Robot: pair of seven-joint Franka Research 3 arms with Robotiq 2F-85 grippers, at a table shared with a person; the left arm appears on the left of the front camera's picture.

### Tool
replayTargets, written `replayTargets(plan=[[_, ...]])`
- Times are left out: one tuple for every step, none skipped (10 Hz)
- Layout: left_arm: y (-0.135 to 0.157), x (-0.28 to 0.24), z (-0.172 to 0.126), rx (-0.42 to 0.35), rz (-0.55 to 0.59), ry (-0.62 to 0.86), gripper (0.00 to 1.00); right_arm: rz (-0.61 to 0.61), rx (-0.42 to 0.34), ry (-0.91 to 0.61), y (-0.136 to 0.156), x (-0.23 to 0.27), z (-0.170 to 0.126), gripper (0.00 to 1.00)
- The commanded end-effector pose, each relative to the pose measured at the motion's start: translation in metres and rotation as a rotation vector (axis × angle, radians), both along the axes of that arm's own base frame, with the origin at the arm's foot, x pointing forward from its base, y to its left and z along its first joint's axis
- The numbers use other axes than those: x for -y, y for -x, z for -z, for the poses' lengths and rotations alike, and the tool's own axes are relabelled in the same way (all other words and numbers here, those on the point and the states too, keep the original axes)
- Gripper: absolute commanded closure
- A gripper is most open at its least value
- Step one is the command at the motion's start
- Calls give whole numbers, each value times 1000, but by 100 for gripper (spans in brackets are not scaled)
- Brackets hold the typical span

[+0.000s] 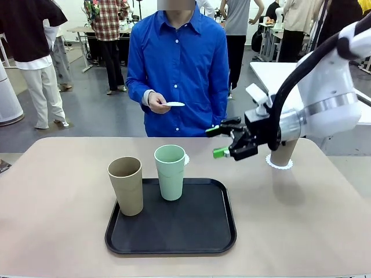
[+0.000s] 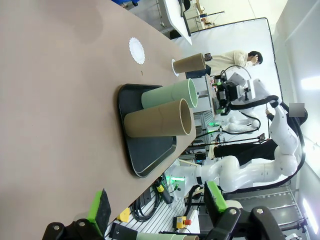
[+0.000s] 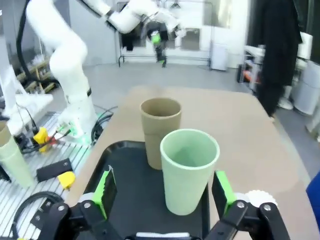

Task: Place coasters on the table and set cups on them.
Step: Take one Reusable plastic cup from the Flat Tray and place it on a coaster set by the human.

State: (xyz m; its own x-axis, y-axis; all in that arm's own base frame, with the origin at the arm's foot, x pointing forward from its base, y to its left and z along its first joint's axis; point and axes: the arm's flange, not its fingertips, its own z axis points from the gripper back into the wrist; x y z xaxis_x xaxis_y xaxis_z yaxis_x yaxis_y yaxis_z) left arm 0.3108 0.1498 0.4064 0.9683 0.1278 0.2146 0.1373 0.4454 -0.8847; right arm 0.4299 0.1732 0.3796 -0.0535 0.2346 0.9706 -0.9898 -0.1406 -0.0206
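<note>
At frame centre the right tool (image 1: pixel 214 142), spread open, faces the mint cup (image 1: pixel 170 172) on the tray (image 1: pixel 197 223), probably to carry it onto the coaster (image 1: pixel 186 158) just behind it.

A grey floor (image 1: pixel 93 110) filled the upper left of the frame, with bystanders (image 1: pixel 109 23) standing on it; a white table (image 1: pixel 269 72) stood at the upper right.

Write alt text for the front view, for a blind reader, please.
The right gripper hovers open, right of a mint green cup that stands on a black tray beside a tan cup. A second tan cup stands on a coaster; a person's hand holds another coaster.
</note>
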Motion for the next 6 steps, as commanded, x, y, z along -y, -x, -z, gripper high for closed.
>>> replayTargets(plan=[[1, -1, -1, 14, -2, 16, 0, -15, 10, -7, -3, -11, 34, 0], [1, -1, -1, 14, -2, 16, 0, 11, -2, -4, -5, -11, 47, 0], [1, -1, -1, 14, -2, 16, 0, 29, -22, -12, -5, -13, 59, 0], [1, -1, -1, 14, -2, 16, 0, 42, -29, 1, -4, -18, 68, 0], [1, -1, -1, 14, -2, 16, 0, 64, -46, 21, -5, -22, 78, 0], [1, -1, -1, 14, -2, 16, 0, 99, -75, 40, -8, -27, 87, 0]])
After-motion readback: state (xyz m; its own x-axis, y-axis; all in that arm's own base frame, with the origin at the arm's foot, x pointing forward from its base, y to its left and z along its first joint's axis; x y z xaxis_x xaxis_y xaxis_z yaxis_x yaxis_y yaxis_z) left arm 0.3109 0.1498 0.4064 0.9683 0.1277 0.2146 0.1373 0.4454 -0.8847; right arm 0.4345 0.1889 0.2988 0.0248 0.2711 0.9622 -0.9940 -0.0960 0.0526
